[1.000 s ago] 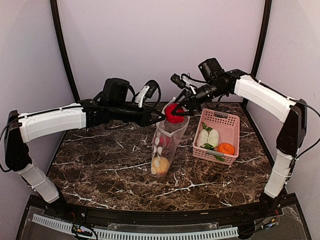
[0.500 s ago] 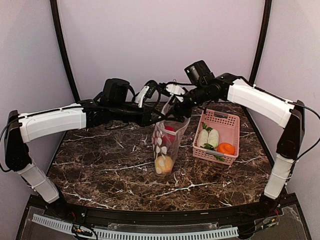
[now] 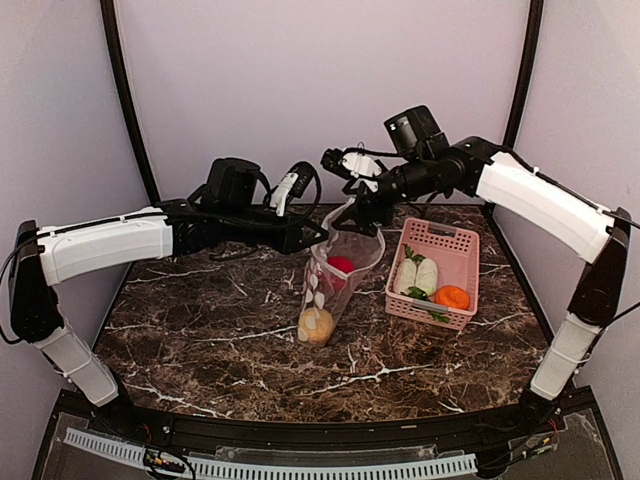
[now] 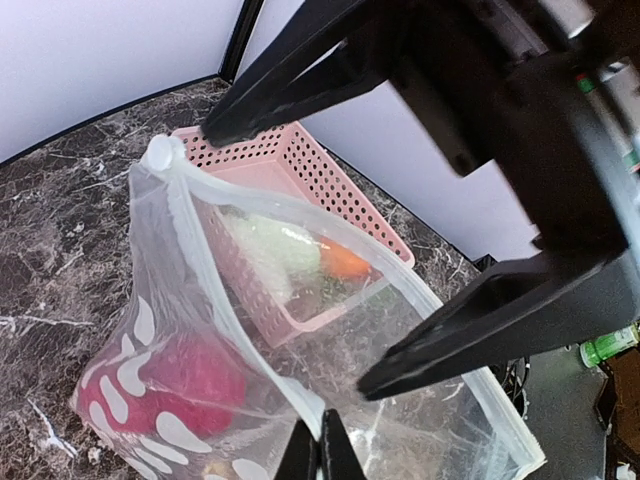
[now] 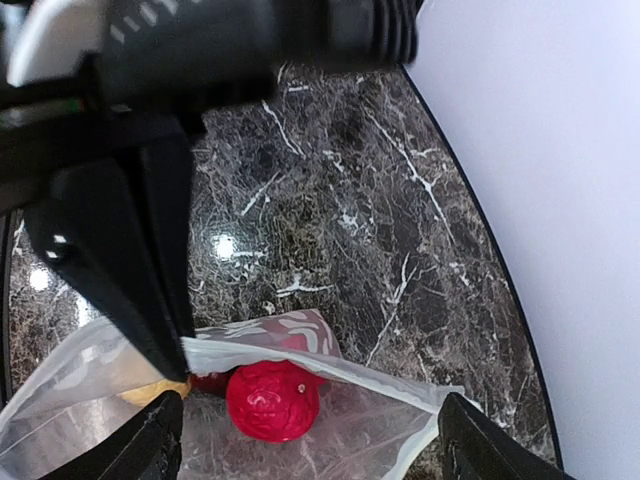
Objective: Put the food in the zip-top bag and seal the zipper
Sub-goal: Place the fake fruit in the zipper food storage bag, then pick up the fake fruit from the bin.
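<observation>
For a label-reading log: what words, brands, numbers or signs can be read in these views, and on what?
No text is readable in any view.
zip-top bag: white dots only, no lettering.
pink basket: no label visible.
green object at the left wrist view's edge: too blurred to read.

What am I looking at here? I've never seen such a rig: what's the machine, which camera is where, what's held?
Two robot arms stand at the table's near edge, each ending in a two-finger gripper. The wide picture comes from a fixed camera above and behind them; the close-ups come from cameras on the left and right wrists. The left gripper is shut on the bag's rim, holding it up, mouth open. Inside lie a red ball and a yellowish piece. The right gripper hangs open above the mouth, empty. Beside the bag, a pink basket holds two radishes and an orange.
</observation>
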You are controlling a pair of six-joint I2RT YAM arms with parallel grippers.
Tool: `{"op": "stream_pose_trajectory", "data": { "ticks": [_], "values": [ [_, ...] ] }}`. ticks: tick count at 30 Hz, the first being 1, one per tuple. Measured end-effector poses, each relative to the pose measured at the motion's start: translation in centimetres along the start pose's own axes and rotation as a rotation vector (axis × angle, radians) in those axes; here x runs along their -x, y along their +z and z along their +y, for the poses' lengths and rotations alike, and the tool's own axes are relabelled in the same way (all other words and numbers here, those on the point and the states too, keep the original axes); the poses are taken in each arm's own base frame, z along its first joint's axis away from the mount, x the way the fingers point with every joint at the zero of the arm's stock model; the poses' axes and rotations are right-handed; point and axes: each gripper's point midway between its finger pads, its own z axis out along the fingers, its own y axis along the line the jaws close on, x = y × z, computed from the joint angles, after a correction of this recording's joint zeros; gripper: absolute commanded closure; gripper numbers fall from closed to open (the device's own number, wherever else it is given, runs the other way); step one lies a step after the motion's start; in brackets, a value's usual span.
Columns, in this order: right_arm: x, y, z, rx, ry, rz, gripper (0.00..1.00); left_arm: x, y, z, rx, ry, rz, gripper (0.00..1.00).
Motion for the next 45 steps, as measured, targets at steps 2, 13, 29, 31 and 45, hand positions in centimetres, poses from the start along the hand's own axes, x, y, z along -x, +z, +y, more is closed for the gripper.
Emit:
{"op": "stream_pose_trajectory", "data": {
  "ticks": [2, 13, 29, 31, 45],
  "values": [
    [1.1, -1.6, 0.2, -0.005, -0.021, -0.037, 0.15, -0.1, 0.1, 0.1, 0.003, -0.002, 0.005, 0.99],
    [-2.6, -7.9, -4.6, -0.093, 0.085, -0.073, 0.16, -0.4, 0.2, 0.5, 0.024, 0.005, 0.01, 0.99],
    [-19.1, -7.9, -5.2, -0.062, 0.402, 0.294, 0.16, -0.3, 0.2, 0.6, 0.03, 0.012, 0.008, 0.99],
    [-21.1, -7.7, -4.8, -0.054, 0.433, 0.354, 0.14, -0.3, 0.2, 0.7, 0.031, 0.011, 0.009, 0.99],
    [-29.2, -6.1, -0.8, 0.048, 0.577, 0.626, 0.08, -0.3, 0.2, 0.7, 0.03, 0.011, 0.009, 0.99]
  ]
}}
